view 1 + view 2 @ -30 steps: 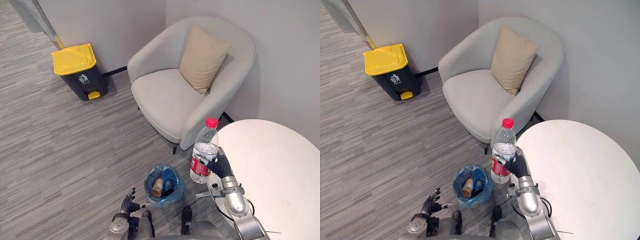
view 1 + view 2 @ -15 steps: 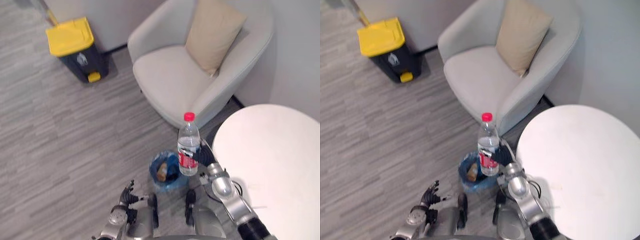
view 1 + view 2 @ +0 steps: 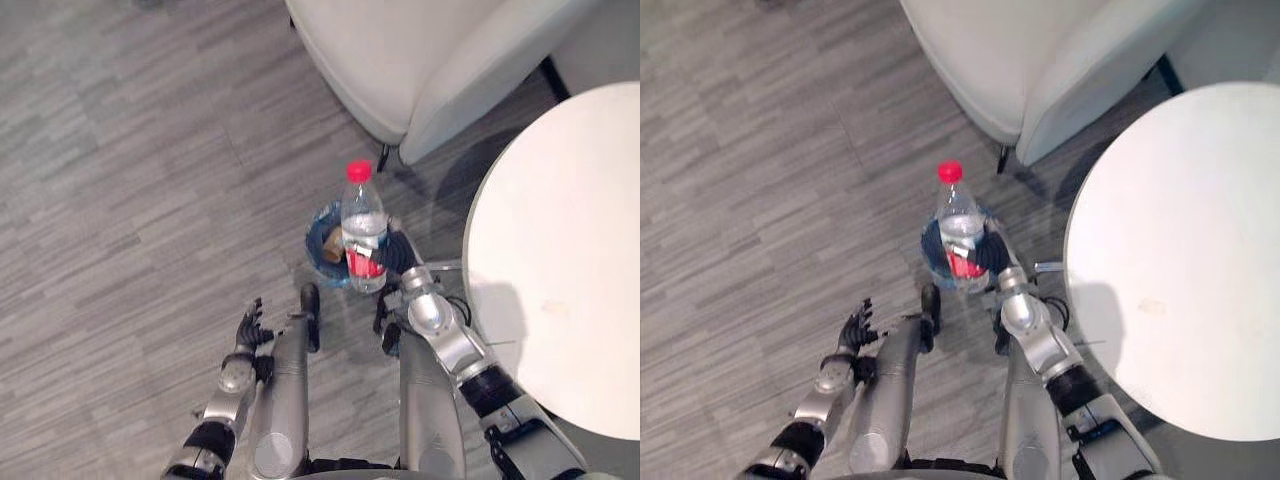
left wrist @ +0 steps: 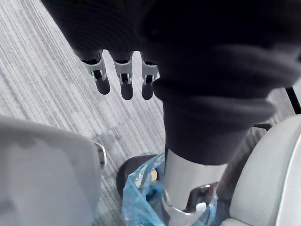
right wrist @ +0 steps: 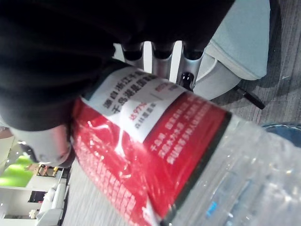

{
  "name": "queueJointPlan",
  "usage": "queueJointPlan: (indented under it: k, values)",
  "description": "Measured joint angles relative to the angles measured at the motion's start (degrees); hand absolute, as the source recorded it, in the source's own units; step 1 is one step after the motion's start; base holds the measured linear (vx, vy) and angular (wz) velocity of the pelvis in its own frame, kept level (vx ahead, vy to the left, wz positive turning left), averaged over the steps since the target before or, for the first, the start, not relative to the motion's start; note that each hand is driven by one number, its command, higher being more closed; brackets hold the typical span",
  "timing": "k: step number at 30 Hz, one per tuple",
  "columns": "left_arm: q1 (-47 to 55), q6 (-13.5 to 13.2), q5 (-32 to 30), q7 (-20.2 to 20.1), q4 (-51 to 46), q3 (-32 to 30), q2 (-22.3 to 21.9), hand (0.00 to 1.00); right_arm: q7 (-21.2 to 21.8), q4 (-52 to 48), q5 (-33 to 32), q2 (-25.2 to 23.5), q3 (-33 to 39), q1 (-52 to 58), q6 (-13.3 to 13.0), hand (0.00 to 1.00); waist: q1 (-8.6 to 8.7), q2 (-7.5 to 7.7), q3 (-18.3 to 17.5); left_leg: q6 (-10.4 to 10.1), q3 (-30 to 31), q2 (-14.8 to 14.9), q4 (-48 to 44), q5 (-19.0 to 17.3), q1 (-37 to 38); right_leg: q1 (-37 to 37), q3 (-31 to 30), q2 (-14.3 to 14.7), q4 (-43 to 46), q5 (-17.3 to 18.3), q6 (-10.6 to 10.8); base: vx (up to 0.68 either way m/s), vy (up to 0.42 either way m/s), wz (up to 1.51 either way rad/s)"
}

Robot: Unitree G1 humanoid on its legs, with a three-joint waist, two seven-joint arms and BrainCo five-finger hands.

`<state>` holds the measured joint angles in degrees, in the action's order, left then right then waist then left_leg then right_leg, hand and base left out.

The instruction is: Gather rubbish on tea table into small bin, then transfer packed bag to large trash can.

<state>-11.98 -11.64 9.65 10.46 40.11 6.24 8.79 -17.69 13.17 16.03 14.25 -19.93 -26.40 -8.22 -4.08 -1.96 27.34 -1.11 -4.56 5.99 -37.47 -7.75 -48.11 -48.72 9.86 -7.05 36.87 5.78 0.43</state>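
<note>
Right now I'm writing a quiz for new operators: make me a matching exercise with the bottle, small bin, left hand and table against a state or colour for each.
1. bottle
2. small bin
3. left hand
4. table

A. white, round top
B. open, holding nothing
C. lined in blue
D. upright, gripped by the right hand

Pairs: 1-D, 2-C, 3-B, 4-A.

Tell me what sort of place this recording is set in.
Probably an office lounge or waiting corner: grey carpet, a pale upholstered armchair beside a round white tea table, and a small bin lined with a blue bag on the floor.
</note>
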Motion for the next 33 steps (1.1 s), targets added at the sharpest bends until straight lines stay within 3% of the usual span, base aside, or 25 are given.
queueJointPlan:
  k: [4, 10, 22, 23, 33]
  values:
    - [-5.0, -0.4, 1.7, 1.0, -2.1, -2.5, -0.8, 0.0, -2.1, 0.2, 0.0, 0.9, 1.9, -7.8, 0.3, 1.0, -0.09, -0.03, 2.8, 0.3, 0.4, 0.0, -4.0, -0.3, -8.3, -8.4, -0.3, -0.8, 4.6, 0.2, -0.5, -0.05, -0.002, 0.07]
    - [-9.7, -1.4, 4.3, 2.2, -4.3, -4.7, -1.8, 0.0, -4.2, 8.2, -0.1, 3.6, 2.1, -18.0, 1.9, 1.0, -1.34, -0.01, 3.2, 0.3, 2.1, -0.3, -9.8, 0.1, -20.4, -20.3, 0.4, -1.9, 11.5, 1.5, -1.8, 0.01, -0.016, 0.14]
    - [-9.8, -2.9, 5.9, 2.3, -6.4, -6.6, -1.8, 0.0, -5.8, 17.6, -0.1, 3.0, 1.8, -22.4, 3.0, 1.0, -1.59, -0.01, 3.3, -0.9, 2.3, -0.1, -10.6, 0.5, -26.1, -26.4, 1.2, -3.1, 14.7, 2.8, -1.6, -0.01, -0.005, 0.11]
    - [-9.8, -3.0, 6.0, 2.3, -6.4, -6.7, -1.8, 0.0, -5.8, 17.7, -0.1, 2.9, 1.7, -22.7, 3.1, 0.0, -1.59, -0.01, 3.3, -1.0, 2.2, 0.0, -10.4, 0.7, -26.3, -26.7, 1.2, -3.1, 14.8, 2.8, -1.7, 0.0, 0.0, 0.0]
    - [-10.6, -3.2, 6.0, 3.5, -5.7, -7.0, -2.0, 0.0, -5.8, 19.9, 0.4, 0.2, 1.6, -22.1, 3.4, 0.0, -1.44, -0.01, 3.3, -1.3, 3.0, 0.1, -10.2, 1.5, -26.4, -26.7, 2.1, -3.1, 15.3, 3.6, -2.2, 0.0, 0.003, 0.02]
